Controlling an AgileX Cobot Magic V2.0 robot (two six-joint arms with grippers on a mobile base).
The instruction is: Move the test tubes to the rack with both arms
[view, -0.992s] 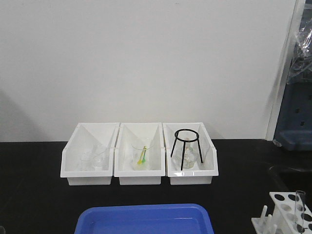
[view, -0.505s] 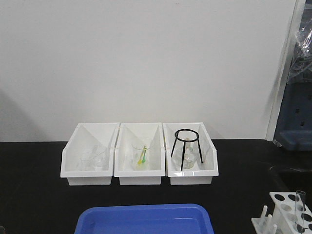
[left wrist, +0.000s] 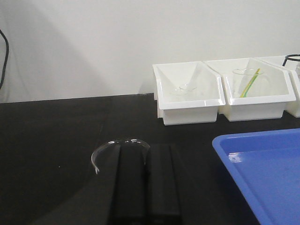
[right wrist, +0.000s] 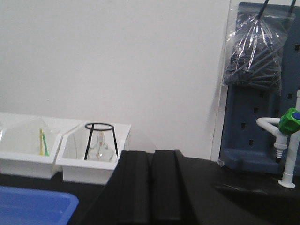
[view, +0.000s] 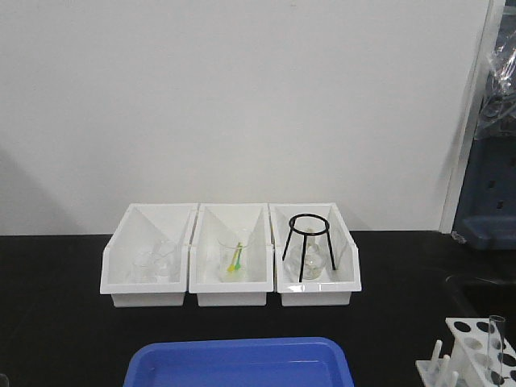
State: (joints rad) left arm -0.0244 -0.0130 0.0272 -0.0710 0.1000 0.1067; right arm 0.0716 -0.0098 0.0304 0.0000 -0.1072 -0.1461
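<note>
The white rack stands at the bottom right of the front view, cut by the frame edge. One clear test tube stands upright in it. No other test tube shows. Neither arm shows in the front view. In the left wrist view my left gripper is shut, low over the black table. A curved clear glass rim lies at its fingertips; I cannot tell whether they touch. In the right wrist view my right gripper is shut with nothing between the fingers.
Three white bins line the back and hold beakers, a flask and a black tripod stand. A blue tray sits at the front middle. A white tap with a green knob and a blue pegboard stand at the right.
</note>
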